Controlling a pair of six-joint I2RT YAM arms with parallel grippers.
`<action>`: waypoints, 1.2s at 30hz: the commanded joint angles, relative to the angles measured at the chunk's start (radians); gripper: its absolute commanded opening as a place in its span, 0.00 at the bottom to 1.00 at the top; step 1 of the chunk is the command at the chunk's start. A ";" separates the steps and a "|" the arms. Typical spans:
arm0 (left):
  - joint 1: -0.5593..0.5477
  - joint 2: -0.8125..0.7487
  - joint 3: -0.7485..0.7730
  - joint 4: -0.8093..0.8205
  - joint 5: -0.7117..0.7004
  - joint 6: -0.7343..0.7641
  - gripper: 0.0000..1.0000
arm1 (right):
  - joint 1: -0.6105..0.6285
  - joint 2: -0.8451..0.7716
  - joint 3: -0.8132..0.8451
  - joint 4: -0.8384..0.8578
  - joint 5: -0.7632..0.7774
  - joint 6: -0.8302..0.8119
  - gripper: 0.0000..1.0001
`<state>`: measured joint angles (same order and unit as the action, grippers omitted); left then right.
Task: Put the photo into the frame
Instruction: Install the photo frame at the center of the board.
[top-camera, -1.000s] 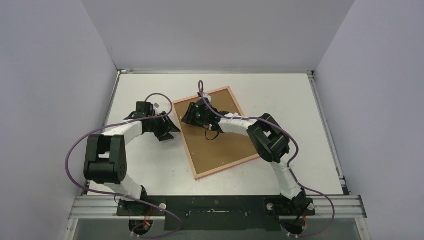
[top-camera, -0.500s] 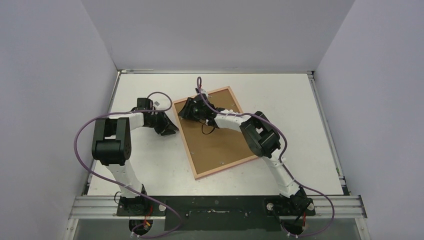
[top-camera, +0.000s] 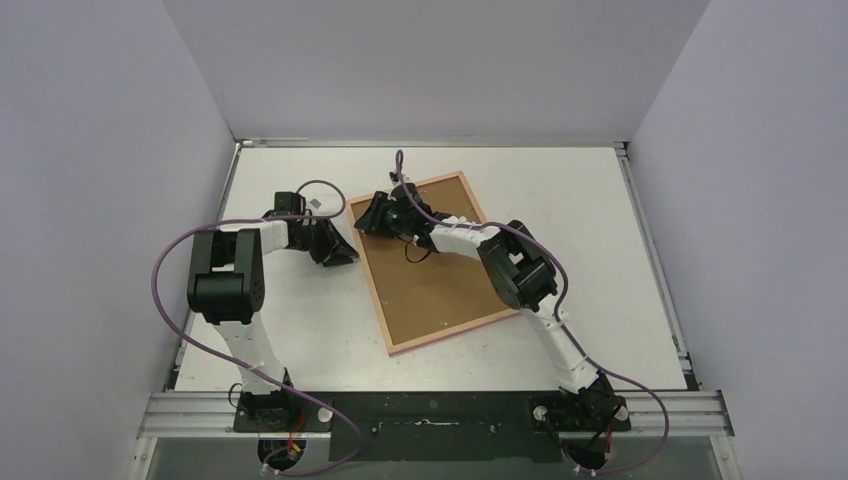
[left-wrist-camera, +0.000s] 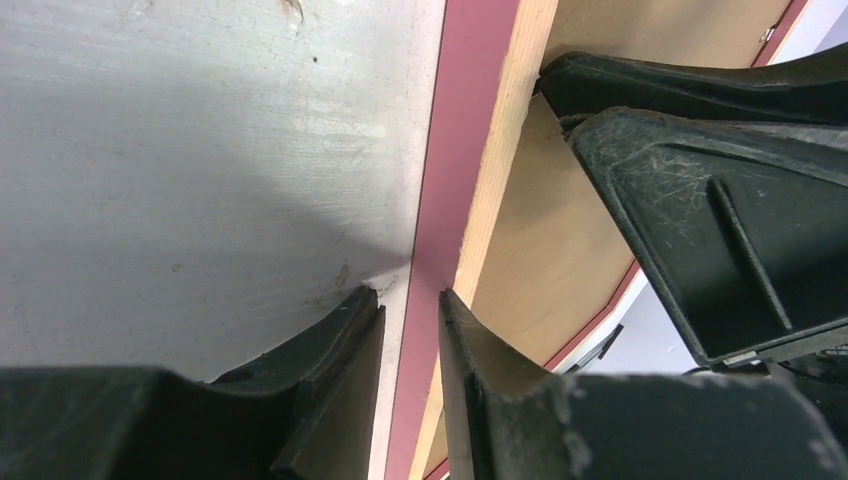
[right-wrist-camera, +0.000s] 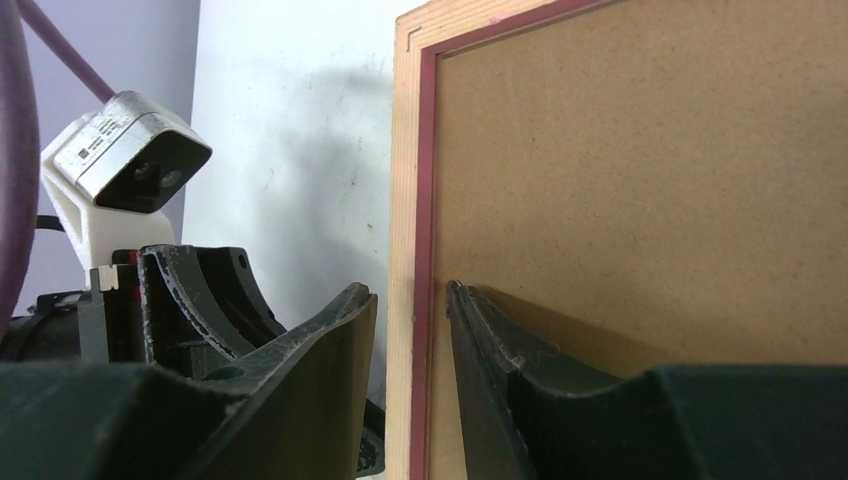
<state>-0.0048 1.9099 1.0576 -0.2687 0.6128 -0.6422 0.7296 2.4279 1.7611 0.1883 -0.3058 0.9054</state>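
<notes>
The frame lies back-up on the table, tan wood rim showing, with the brown backing board inside it. The photo shows in no view. My left gripper reaches the frame's left rail from outside. In the left wrist view the left gripper is shut across the pink-sided rail. My right gripper is over the same rail near the far-left corner. In the right wrist view the right gripper stands open astride the rail, one finger outside, one over the board.
The two grippers sit close together, a few centimetres apart along the rail; the left wrist camera shows just beyond the right fingers. White walls enclose the table on three sides. Purple cables loop from both arms.
My left gripper has moved in to the frame's left rail and shut on it. The right gripper has slid a little toward the far-left corner and narrowed slightly.
</notes>
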 joint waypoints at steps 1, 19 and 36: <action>-0.003 0.027 0.041 0.027 0.004 0.020 0.26 | 0.011 0.050 0.019 0.012 -0.107 -0.020 0.35; -0.005 0.048 0.062 -0.003 0.015 0.022 0.26 | 0.002 0.120 0.075 -0.116 -0.371 -0.209 0.28; -0.004 0.031 0.076 -0.041 0.001 0.034 0.26 | -0.019 0.031 0.102 -0.100 -0.314 -0.175 0.29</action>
<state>-0.0002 1.9415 1.1023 -0.3256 0.6357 -0.6243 0.6926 2.5130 1.9045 0.1097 -0.6117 0.6483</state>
